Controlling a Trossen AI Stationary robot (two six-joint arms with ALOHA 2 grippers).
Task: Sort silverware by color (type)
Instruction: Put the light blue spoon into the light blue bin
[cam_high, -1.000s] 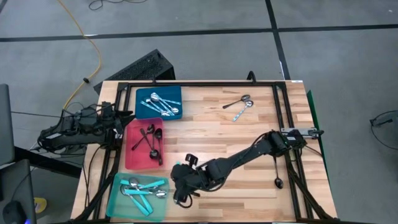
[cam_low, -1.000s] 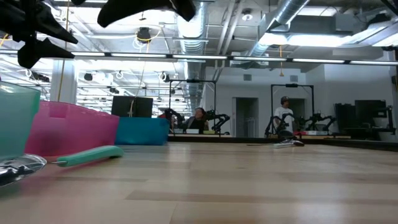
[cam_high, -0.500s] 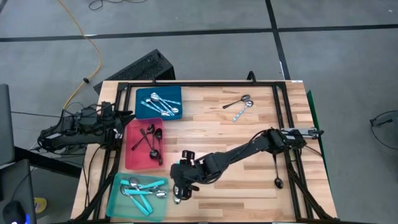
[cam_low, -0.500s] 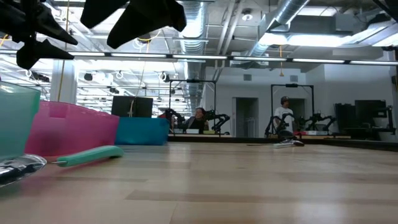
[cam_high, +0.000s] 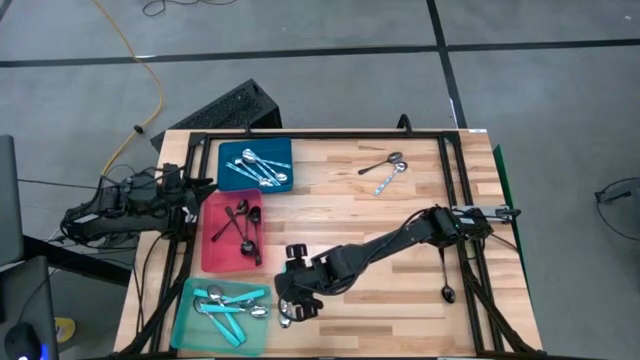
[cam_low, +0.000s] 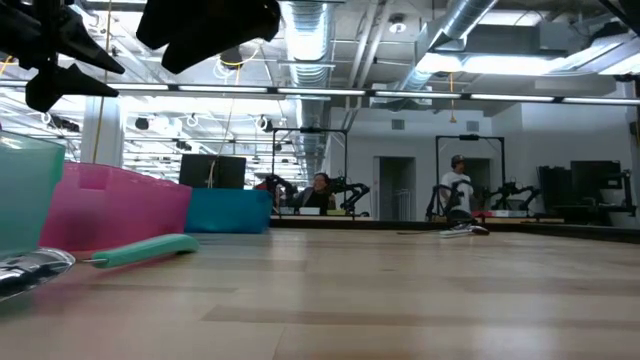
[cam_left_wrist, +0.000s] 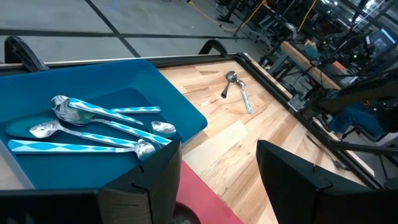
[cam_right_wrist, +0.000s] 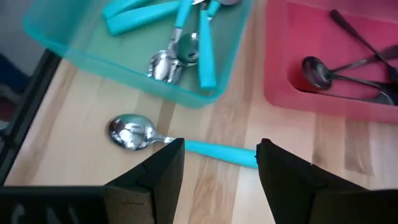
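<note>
A spoon with a turquoise handle lies flat on the wood just outside the teal tray; its bowl points toward the table's near edge. My right gripper hovers open above it, one finger toward the bowl and one toward the handle's end, touching nothing. The teal tray holds several turquoise-handled spoons. Black spoons lie in the red tray, and silver ones in the blue tray. My left gripper waits open at the table's left edge.
Two loose spoons lie at the far right of the table. A black spoon lies by the right frame rail. Black frame rails border the wood. Bare wood stretches between the trays and the right rail.
My right gripper has rolled about its own pointing line while staying over the turquoise-handled spoon beside the teal tray. The spoon has not moved.
</note>
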